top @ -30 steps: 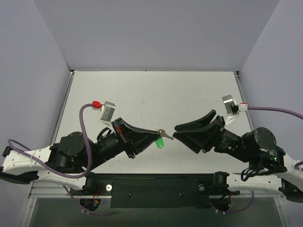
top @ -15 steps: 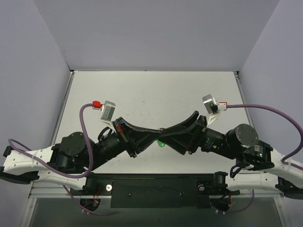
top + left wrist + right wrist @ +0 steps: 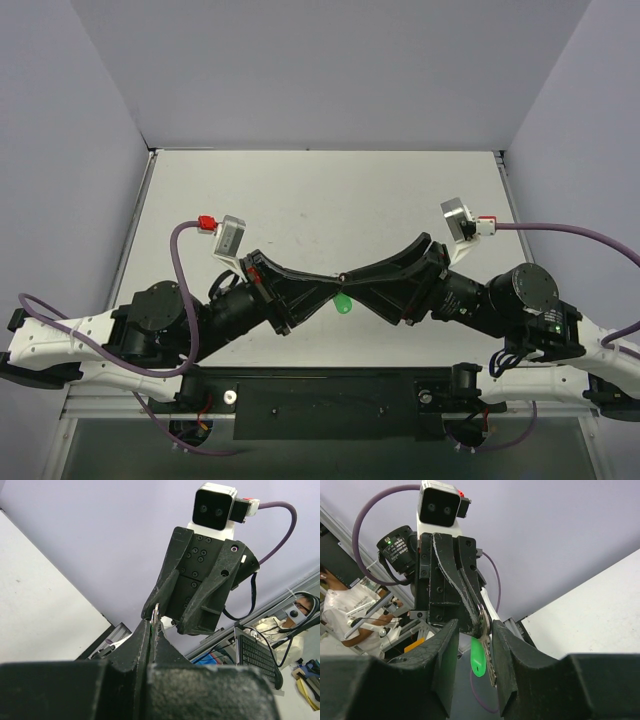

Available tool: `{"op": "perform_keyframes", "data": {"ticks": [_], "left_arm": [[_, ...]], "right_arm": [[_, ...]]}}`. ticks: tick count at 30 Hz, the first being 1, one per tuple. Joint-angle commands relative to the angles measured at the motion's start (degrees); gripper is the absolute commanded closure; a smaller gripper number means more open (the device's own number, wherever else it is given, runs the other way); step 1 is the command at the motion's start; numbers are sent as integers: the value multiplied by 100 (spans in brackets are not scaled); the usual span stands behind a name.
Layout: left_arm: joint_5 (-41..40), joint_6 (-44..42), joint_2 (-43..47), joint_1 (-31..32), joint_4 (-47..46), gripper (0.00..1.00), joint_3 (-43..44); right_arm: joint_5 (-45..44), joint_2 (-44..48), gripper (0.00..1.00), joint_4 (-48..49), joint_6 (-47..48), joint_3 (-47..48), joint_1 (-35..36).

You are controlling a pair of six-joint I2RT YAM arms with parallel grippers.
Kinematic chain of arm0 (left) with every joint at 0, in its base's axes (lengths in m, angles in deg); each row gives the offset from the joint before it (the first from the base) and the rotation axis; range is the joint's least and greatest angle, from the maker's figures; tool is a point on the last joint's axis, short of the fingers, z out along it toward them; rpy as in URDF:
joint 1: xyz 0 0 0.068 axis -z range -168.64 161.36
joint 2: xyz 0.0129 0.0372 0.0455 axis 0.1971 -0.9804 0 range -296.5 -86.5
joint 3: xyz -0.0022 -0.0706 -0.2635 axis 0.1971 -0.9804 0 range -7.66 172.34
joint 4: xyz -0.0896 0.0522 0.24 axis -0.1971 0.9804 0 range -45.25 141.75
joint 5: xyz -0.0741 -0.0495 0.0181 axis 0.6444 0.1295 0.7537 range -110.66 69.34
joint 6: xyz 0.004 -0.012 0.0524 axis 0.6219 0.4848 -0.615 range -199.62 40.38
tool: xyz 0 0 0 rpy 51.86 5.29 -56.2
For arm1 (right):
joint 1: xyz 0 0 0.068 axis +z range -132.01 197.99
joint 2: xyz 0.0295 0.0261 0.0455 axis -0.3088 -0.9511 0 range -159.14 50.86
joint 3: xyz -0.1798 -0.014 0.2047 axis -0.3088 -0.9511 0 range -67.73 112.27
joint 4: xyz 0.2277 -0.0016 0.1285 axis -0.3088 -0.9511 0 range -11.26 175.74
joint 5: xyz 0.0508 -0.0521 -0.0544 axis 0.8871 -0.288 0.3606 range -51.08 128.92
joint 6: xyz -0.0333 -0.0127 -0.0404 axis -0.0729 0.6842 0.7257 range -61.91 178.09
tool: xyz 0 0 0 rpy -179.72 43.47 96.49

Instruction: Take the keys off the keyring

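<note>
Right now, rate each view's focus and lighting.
Top: evenly lit, sharp; keyring clear, soft shadows. Left wrist: left fingers dark, blurred near the lens; key crisp. Right wrist: right fingers dark and soft; keyring crisp.

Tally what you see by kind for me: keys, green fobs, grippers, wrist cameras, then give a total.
Silver key: 1
Green keyring fob: 1
Grippers: 2, left gripper and right gripper
Wrist cameras: 2, left wrist camera and right wrist camera
Total: 6
</note>
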Motion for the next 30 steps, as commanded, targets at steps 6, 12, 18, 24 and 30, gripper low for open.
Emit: {"op": "perform_keyframes", "data": {"ticks": [6,12,18,24,30], "left_arm": [[113,5,11,-17,-266,100,46],[113,5,-16,-9,-283,100,46],[201,5,-77,-17,-319,100,81],[192,14,-103,-17,-362,100,90],[174,5,-95,-9,-406,100,90]], "right_arm": [[-190,58,78,525,94,61,40],[-199,41,79,489,85,52,40],[-234,23,79,463,77,52,40],[-234,-3,83,428,68,26,40],[-243,32,84,402,59,-18,40]]}}
